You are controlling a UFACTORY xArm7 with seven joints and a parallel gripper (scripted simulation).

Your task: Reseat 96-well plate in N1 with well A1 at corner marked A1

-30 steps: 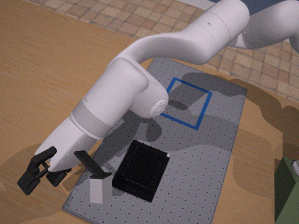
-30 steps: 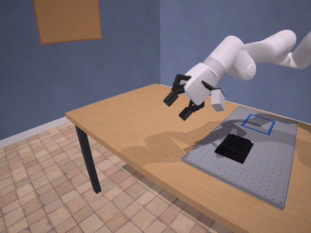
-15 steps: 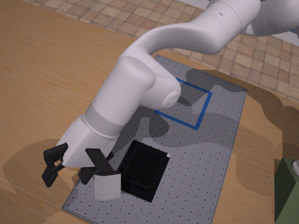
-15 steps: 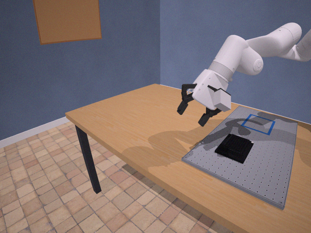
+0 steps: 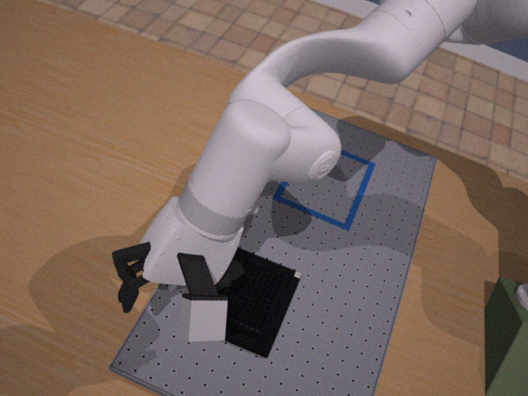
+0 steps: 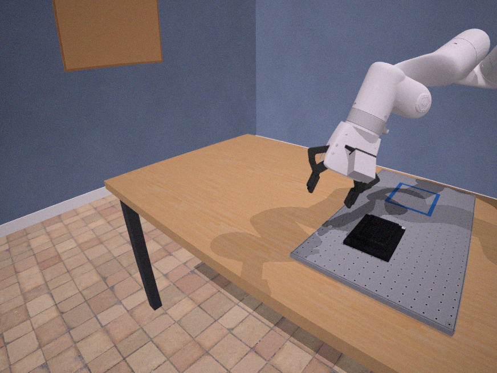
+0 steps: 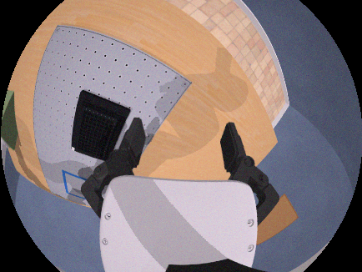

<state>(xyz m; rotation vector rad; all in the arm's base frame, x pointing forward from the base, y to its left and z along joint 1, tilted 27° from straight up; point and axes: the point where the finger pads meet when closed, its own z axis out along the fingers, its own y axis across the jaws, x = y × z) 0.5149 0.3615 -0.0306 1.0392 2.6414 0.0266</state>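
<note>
The gripper is held fully open and empty above the deck's edge; the plate is left seated nearby.

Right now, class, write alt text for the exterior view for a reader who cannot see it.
A white arm holds its open gripper above the left edge of a grey deck on a wooden table. A black plate lies on the deck, with a blue taped outline behind it.

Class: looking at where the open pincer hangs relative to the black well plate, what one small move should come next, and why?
Probably shift the pincer sideways over the plate and level it. It is open, empty, raised, tilted and short of the plate, which sits untouched on the grey deck.
</note>
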